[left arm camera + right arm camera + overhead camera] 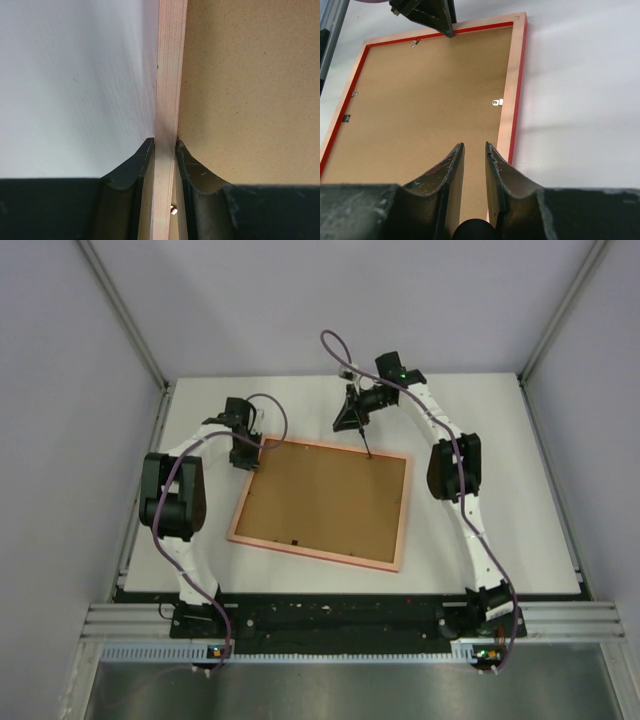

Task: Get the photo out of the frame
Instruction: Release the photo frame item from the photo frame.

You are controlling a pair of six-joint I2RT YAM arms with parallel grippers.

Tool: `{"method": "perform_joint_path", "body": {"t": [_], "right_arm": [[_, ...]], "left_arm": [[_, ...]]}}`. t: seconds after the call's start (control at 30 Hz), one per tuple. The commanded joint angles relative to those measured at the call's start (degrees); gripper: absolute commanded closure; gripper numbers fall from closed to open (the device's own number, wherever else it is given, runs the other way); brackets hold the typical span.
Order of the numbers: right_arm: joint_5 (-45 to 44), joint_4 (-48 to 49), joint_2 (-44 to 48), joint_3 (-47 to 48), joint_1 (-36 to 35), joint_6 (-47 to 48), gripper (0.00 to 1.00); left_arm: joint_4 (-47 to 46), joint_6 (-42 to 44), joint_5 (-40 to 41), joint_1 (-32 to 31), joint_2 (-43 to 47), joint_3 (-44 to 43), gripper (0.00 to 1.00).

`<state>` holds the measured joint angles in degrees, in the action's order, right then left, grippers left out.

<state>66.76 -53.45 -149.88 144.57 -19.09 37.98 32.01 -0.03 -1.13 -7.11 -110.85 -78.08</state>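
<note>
From above, the frame (pixel 315 552) lies back side up on the white table (pixel 500 540), turned slightly askew. The brown backing board (pixel 325 502) fills it, and the photo is out of sight. The left gripper (pixel 247 452) sits at the frame's far left corner. A thin tool in the right gripper (pixel 366 448) points down at the far rim, right of its middle. Purple cables (pixel 335 345) loop over the arms, one of them over the frame's far left corner.

In the left wrist view, the left gripper (pixel 165 146) is clamped on the pale rim of the frame (pixel 167 75). One of the fingers (pixel 132 167) is on the table (pixel 75 75) side, the other on the backing board (pixel 250 90) side.

In the right wrist view, the right gripper (pixel 474 147) hangs over the backing board (pixel 430 100), its jaws a narrow slit apart with a dark tool between them. The frame (pixel 512 90) shows a pale rim with a red inner edge. Small metal tabs (pixel 497 102) sit on the board along that edge, at several sides. The left gripper (pixel 427 15) meets the rim at the far end, with bare table (pixel 580 100) to the right.
</note>
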Motion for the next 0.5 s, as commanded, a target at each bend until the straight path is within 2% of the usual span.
{"method": "perform_joint_path", "body": {"t": [0.0, 0.3, 0.47], "right_arm": [[-1.0, 2.7, -2.4, 1.6, 1.8, -8.1, 1.00], [-1.2, 7.2, -2.6, 1.4, 2.1, -14.9, 1.00], [-2.4, 7.6, -1.7, 1.0, 2.0, -12.3, 1.00]], "left_arm": [[1.2, 0.2, 5.3, 1.0, 1.8, 0.2, 1.00], [1.2, -1.5, 5.3, 1.0, 2.0, 0.2, 1.00], [1.2, -1.4, 4.9, 1.0, 2.0, 0.2, 1.00]]}}
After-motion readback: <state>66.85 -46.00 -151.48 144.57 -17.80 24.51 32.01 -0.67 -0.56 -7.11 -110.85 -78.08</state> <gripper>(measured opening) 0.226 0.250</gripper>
